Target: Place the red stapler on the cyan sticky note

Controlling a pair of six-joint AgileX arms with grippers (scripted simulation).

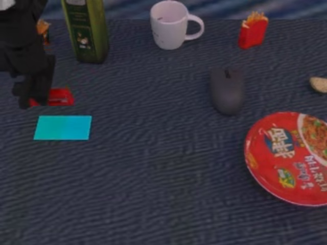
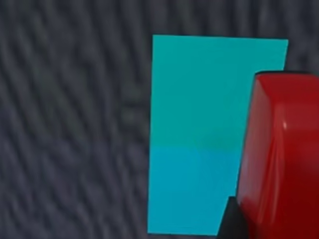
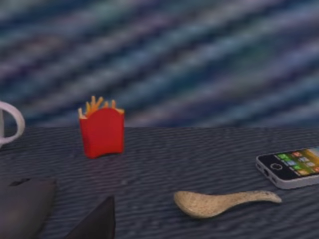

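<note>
Stapler pickup or early carry in hand, I judge. Left tool (image 1: 36, 97) at bench's left edge, around red stapler (image 1: 61, 96); grip looks closed on it. Cyan sticky note (image 1: 63, 127) just beside, nearer bench front. Next: short shift over note, lower, release. Right tool out of top view, opening cannot tell.

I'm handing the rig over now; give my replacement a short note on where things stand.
Left gripper: at the table's far left, on the red stapler; whether its fingers are closed on it is hidden.
Right arm: out of the top view, apparently parked.
The cyan sticky note lies flat and bare just in front of the stapler.
Done: the left arm has reached the stapler.
Left: get the stapler onto the note and release it.
</note>
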